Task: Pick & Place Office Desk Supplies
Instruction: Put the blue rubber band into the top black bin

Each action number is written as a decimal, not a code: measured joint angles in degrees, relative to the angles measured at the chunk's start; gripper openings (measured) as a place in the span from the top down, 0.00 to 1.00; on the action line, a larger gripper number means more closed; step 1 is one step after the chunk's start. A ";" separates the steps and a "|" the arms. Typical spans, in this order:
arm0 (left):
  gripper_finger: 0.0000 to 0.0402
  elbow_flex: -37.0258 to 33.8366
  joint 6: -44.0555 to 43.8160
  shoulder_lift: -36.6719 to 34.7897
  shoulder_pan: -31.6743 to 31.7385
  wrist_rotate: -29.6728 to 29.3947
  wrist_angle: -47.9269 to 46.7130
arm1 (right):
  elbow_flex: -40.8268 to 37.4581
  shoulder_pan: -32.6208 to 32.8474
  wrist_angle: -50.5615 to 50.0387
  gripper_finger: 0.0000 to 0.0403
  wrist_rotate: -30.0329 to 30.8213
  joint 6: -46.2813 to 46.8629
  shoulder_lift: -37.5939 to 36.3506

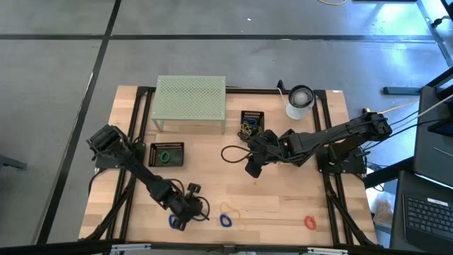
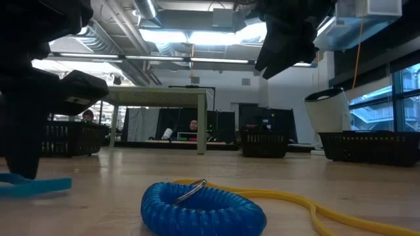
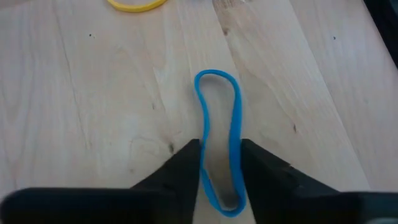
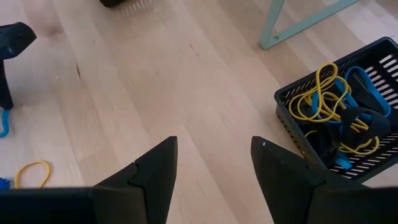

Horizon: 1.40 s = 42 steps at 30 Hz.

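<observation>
Supplies are scattered over the wooden table (image 1: 283, 205): a blue band (image 3: 219, 140) lies flat at the near edge, and the left gripper (image 3: 221, 171) is lowered over it with one finger (image 3: 186, 168) outside the loop and the other finger (image 3: 264, 171) outside it on the far side, so that both strands of the band run through the gap; the jaws are parted around those strands and are not clenched on them. In the high view this gripper (image 1: 178, 216) is seen at the near left of the table, with a blue coil (image 1: 226, 221) just beside it and a yellow band (image 1: 232, 211) touching the coil. A red loop (image 1: 310, 222) lies well apart, toward the near right. A black basket (image 1: 167, 154) near the left arm holds a green loop (image 1: 165, 156). A second basket (image 4: 348, 118), beside the green mesh stand (image 1: 190, 103), is filled with yellow and blue bands. The right gripper (image 4: 214, 171) is held above bare table near that basket, its jaws spread and grasping nothing. A white roll (image 1: 299, 101) stands at the far right.
</observation>
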 joint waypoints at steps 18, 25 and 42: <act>0.99 8.93 13.11 -2.56 -0.17 -8.86 -8.24 | -0.01 1.54 3.94 0.49 4.86 -1.93 -0.14; 0.99 15.90 19.91 -5.39 1.34 -20.55 -11.56 | -0.02 5.16 6.94 0.49 8.83 -5.27 -2.84; 0.99 25.35 22.35 -14.30 5.34 -27.55 -7.21 | -0.02 13.65 16.15 0.49 9.26 -11.76 -8.33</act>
